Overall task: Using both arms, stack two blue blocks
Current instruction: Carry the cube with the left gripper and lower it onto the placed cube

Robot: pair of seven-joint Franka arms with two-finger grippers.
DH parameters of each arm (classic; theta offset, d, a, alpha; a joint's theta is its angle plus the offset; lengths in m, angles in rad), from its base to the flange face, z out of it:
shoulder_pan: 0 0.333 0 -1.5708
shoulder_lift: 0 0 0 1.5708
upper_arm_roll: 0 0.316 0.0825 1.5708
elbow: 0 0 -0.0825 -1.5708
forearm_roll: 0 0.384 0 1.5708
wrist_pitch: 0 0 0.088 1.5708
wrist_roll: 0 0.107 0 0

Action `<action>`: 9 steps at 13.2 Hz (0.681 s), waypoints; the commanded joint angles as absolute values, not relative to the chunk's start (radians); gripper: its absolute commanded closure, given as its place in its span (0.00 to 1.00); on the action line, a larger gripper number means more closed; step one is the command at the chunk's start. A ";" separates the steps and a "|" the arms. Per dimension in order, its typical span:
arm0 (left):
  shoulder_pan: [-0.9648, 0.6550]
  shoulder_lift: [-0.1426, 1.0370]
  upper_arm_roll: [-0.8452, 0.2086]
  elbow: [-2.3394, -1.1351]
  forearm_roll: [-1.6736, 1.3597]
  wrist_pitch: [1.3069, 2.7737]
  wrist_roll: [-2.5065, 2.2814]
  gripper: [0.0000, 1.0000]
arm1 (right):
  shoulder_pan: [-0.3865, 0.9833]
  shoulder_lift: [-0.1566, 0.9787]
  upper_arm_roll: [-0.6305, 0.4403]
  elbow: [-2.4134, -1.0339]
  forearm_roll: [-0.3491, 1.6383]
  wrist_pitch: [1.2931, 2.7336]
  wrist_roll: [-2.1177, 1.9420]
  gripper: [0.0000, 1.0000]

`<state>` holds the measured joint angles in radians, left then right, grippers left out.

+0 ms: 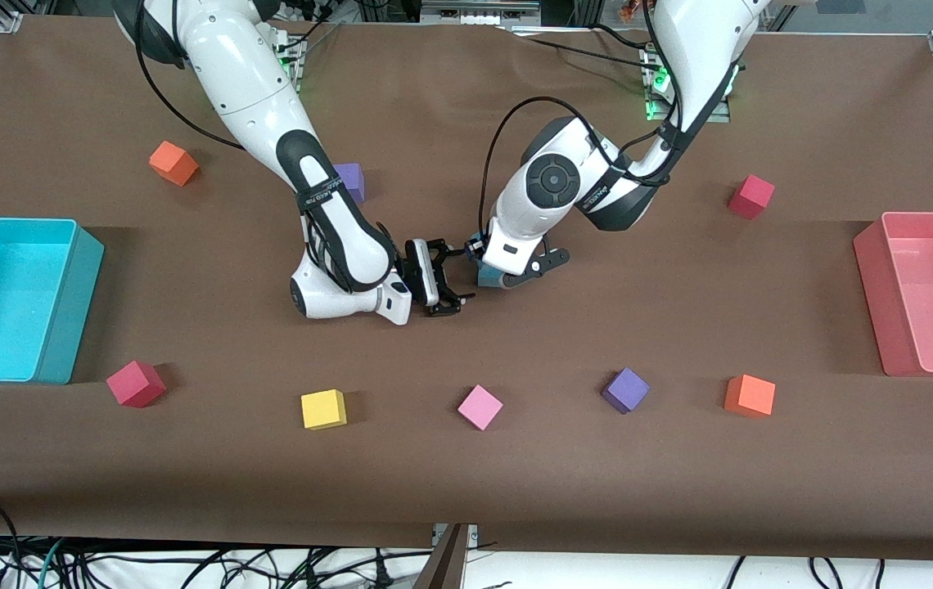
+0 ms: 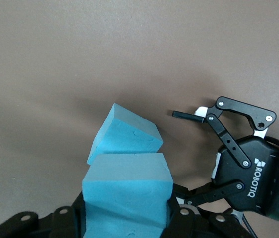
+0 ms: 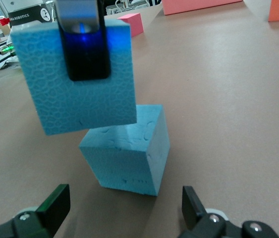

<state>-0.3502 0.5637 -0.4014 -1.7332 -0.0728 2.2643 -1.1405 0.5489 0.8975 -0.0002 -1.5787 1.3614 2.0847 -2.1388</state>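
My left gripper is shut on one blue block and holds it tilted right above the second blue block, which sits on the table's middle. In the right wrist view the held block overlaps the top of the lower block; I cannot tell if they touch. In the front view only the lower block shows under the left hand. My right gripper is open and empty, low beside the two blocks on the right arm's side, with its fingers spread before the lower block. It also shows in the left wrist view.
A cyan bin stands at the right arm's end and a pink bin at the left arm's end. Nearer the camera lie red, yellow, pink, purple and orange cubes. Farther lie orange, purple and red cubes.
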 commanded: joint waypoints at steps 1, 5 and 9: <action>-0.365 0.580 -0.390 -1.712 -0.031 2.266 -1.147 0.62 | 0.551 0.888 0.003 -1.586 1.414 2.088 -2.161 0.00; -0.376 0.592 -0.387 -1.712 0.008 2.267 -1.154 0.61 | 0.543 0.888 0.002 -1.592 1.454 2.079 -2.210 0.00; -0.368 0.591 -0.387 -1.709 0.008 2.267 -1.154 0.59 | 0.538 0.890 0.003 -1.594 1.456 2.069 -2.224 0.00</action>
